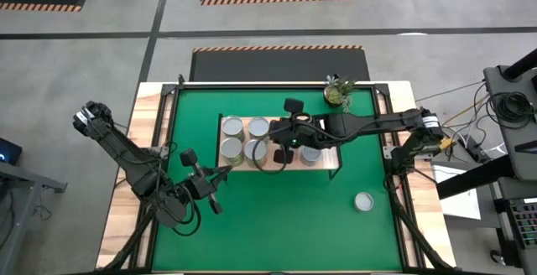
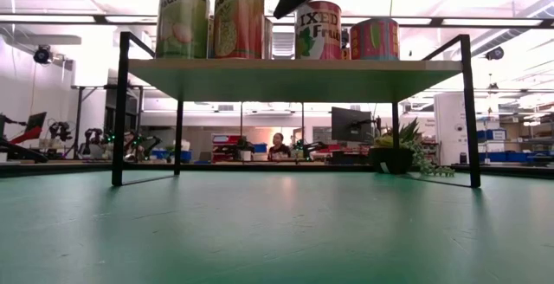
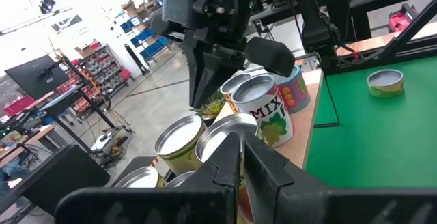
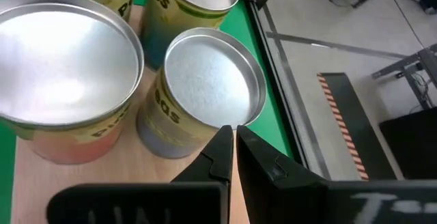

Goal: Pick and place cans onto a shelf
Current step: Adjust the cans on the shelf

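Overhead, the empty right pincer [image 1: 280, 155] hangs closed above silver-topped cans [image 1: 232, 127].

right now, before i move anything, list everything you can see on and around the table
cans on the shelf: at least five showing, silver tops with printed labels, four grouped on the shelf's left and at least one toward its right; the right arm may hide more
can on the mat: one, silver top, alone near the mat's front right
shelf: one, light wood top on a black frame, middle of the mat
mat: one, green, covering the table
table: one, pale wood border
potted plant: one, green, back right corner of the mat
person: one, far behind the table
left gripper: shut, front left of the shelf
right gripper: shut, above the cans on the shelf
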Robot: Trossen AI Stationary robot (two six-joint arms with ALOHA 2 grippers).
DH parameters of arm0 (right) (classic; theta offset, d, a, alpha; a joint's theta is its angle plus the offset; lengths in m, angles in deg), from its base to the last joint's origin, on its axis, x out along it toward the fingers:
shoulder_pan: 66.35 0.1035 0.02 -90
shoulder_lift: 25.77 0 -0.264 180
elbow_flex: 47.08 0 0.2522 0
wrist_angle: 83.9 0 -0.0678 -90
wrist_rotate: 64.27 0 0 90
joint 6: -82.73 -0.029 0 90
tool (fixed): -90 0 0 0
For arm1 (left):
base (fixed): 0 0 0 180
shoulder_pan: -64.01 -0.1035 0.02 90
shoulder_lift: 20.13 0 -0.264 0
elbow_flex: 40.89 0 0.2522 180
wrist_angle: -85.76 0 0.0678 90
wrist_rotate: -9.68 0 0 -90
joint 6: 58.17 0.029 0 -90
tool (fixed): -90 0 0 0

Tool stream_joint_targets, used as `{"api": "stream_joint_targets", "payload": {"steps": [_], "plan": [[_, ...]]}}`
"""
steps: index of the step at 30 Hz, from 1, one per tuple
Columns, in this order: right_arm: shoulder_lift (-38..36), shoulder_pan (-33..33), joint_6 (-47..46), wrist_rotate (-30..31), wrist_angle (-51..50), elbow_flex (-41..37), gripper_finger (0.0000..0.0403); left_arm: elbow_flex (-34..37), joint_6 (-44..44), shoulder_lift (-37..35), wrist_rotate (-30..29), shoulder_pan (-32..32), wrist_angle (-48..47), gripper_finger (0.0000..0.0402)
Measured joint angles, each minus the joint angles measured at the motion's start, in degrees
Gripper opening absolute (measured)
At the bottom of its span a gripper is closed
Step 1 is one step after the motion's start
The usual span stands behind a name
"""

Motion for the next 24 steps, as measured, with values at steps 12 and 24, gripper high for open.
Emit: {"api": "stream_joint_targets", "payload": {"steps": [12,24], "plan": [[2.0,-0.7,-0.6,0.0,0.2,-0.5,0.0009,0.0,0.0,0.0,0.0,0.0,0.0,0.0000],[2.0,-0.7,-0.1,0.1,1.9,-0.5,0.0009,0.0,0.0,0.0,0.0,0.0,0.0,0.0000]]}}
